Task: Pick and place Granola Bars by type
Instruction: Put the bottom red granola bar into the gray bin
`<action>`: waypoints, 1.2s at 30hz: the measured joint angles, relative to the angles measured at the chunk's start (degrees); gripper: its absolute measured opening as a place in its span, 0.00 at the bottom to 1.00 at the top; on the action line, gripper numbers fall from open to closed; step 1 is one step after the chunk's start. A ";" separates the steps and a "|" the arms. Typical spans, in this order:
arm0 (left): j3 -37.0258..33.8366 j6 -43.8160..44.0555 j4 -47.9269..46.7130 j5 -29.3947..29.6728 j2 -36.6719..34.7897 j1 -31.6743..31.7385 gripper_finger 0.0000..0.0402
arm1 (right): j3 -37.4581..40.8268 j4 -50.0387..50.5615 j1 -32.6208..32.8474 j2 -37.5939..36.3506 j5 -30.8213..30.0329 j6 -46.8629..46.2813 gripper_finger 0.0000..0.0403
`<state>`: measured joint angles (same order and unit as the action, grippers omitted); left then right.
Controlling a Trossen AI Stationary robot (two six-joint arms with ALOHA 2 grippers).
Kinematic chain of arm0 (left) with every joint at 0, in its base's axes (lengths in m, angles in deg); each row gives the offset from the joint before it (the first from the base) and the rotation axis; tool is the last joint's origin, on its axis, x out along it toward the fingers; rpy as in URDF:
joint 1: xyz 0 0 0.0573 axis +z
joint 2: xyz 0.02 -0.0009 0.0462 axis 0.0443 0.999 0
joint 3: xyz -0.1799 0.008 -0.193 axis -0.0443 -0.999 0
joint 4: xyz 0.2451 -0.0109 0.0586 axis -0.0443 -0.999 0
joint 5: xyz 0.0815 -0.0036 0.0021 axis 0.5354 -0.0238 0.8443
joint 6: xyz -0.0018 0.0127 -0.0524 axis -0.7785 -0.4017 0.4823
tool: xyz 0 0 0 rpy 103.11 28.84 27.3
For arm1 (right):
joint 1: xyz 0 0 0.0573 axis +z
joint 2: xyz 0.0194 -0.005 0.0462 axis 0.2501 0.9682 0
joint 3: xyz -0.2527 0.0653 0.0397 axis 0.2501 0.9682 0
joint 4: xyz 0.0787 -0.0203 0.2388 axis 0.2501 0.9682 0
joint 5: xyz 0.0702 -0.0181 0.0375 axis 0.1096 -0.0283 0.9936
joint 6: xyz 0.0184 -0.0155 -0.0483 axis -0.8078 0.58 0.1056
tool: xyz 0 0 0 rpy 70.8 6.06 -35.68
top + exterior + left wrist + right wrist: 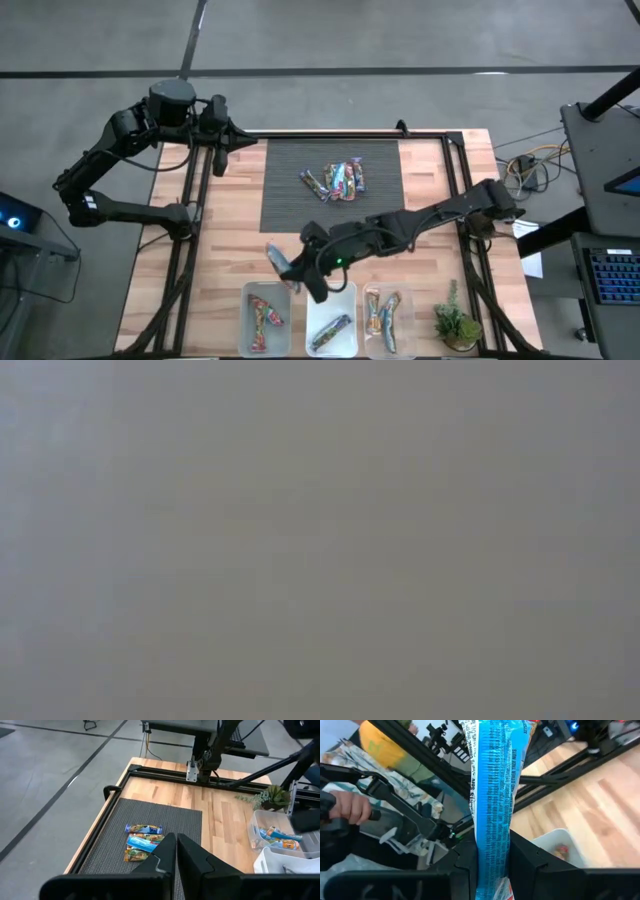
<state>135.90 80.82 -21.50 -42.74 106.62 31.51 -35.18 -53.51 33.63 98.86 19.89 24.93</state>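
Wooden bench (430, 180) fills the centre of the high view, with a dark ribbed mat (285, 190) across its upper middle. Left arm is parked at upper left, its end effector (219, 160) at the mat's upper-left corner; in the left wrist view the fingers are seen pressed together, nothing held. Right arm is stretched in from the right, its end effector (292, 268) at lower centre, just above and left of the middle bin. In the right wrist view (492, 865) it is clamped on a blue-wrapped bar (492, 780), gripped near one end, the rest standing free beyond the fingers. Three bins are lined along the lower edge: left bin (250, 300) with a red and yellow bar, middle bin (350, 300) with a blue one, right bin (372, 335) with an orange and a blue one. Remaining Granola Bars (338, 180) lie clustered on the mat, upper centre, touching or overlapping. Low view shows nothing but grey. A person's hand (350, 806) is seen at left in the right wrist view, beyond the bench. Bars are judged light and fairly stiff, the foil wrapper slick and crinkly; a grip across the narrow width, near mid-length, would likely limit swinging and slip. The blue bar is judged bound for the left bin.
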 joint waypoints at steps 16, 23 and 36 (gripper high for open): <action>0.00 -0.11 -0.13 0.02 0.00 0.00 0.00 | -26.21 3.02 3.88 21.66 2.44 -5.18 0.18; 0.00 -0.71 -0.27 0.02 0.00 0.00 0.00 | -33.26 5.16 4.36 27.77 2.46 -11.66 0.18; 0.00 -0.72 -2.05 0.03 0.00 0.00 0.00 | -33.34 14.32 5.16 28.99 -11.26 -25.79 0.17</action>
<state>135.90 80.10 -23.54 -42.71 106.62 31.51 -68.52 -39.19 38.79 127.85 8.63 -0.86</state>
